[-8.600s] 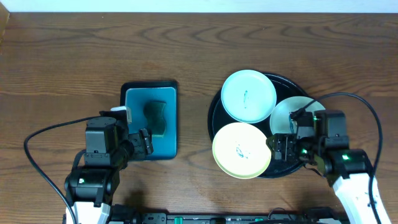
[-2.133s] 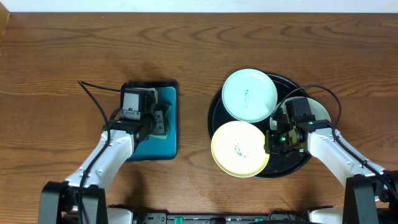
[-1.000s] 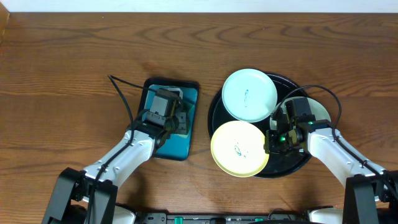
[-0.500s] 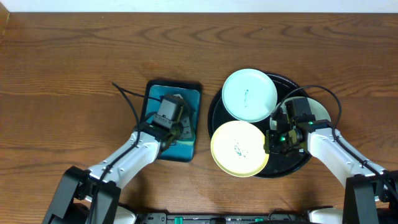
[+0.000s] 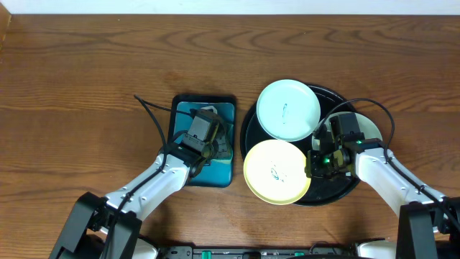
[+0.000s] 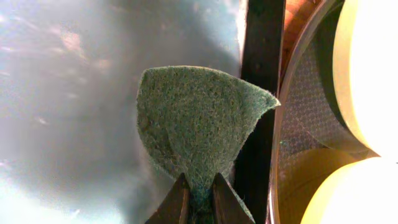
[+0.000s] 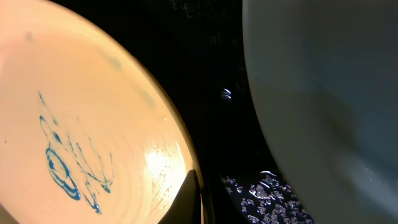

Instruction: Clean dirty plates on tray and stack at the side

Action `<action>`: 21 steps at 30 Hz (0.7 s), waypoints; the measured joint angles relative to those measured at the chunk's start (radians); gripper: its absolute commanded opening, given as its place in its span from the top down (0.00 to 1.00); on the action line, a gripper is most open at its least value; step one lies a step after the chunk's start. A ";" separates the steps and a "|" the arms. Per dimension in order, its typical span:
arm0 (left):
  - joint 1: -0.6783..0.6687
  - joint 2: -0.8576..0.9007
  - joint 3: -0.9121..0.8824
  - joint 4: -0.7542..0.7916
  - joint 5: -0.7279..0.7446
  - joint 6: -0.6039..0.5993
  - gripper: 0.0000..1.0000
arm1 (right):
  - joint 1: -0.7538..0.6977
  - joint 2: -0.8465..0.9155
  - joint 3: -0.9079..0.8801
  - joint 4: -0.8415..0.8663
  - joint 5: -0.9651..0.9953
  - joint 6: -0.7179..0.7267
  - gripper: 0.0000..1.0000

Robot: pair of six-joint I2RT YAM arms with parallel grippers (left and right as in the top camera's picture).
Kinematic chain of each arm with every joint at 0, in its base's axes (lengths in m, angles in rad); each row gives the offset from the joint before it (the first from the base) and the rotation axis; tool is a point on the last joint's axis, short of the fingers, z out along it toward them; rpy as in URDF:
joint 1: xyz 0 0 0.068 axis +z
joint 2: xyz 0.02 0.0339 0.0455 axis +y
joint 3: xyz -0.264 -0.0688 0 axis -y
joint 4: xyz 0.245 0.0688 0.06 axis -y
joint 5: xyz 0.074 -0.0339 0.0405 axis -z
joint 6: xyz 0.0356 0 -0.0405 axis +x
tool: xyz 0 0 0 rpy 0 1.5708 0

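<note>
Scouring pad [image 6: 196, 124] pinched in left hand [image 6: 200, 186]; right hand [image 7: 194, 193] closed on yellow plate [image 5: 277, 173].

Left hand shut on one end of scouring pad, held over right rim of teal tray [image 5: 185, 109], just beside black tray [image 5: 338, 194]. Right hand clamped on yellow plate's right rim, blue-green scribble near plate's middle. All three plates on black tray, right of middle of table [image 5: 86, 57], toward near edge: yellow plate near-left, overlapping tray's rim; mint-white plate [image 5: 288, 109] with small smear far-left; second mint-white plate [image 5: 370, 129] at right, partly hidden under right arm.
</note>
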 measured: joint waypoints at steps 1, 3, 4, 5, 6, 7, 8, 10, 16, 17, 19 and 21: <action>0.000 0.000 0.000 0.000 0.000 -0.001 0.93 | 0.000 0.000 0.000 0.000 0.000 0.000 0.98; 0.000 0.000 0.000 0.000 0.000 -0.003 0.93 | 0.000 0.000 0.000 0.000 0.000 0.000 0.98; 0.000 0.000 0.000 0.000 0.000 -0.003 0.93 | 0.000 0.000 0.000 0.000 0.000 0.000 0.98; 0.000 0.000 0.000 0.000 0.000 -0.003 0.92 | 0.000 0.000 0.000 0.000 0.000 0.000 0.98; 0.000 0.000 0.000 0.000 0.000 -0.003 0.93 | 0.000 0.000 0.000 0.000 0.000 0.000 0.98; 0.000 0.000 0.000 0.000 0.000 -0.003 0.92 | 0.000 0.000 0.000 0.000 0.000 0.000 0.99; 0.000 0.000 0.000 0.000 0.000 -0.002 0.92 | 0.000 0.000 0.000 0.000 0.000 0.000 0.98; 0.000 0.000 0.000 0.000 0.001 0.011 0.92 | 0.000 0.000 0.000 0.000 0.000 0.000 0.98; 0.000 0.000 0.000 -0.004 0.004 0.097 0.93 | 0.000 0.000 0.000 0.000 0.000 0.000 0.99; 0.000 0.000 0.000 -0.004 0.004 0.113 0.93 | 0.000 0.000 0.000 0.000 0.000 0.000 0.99; 0.000 -0.006 0.000 -0.005 0.003 0.142 0.93 | 0.000 0.000 0.000 0.000 0.000 0.000 0.99; 0.000 -0.025 0.000 -0.006 -0.003 0.166 0.92 | 0.000 0.000 0.000 0.000 0.000 0.000 0.99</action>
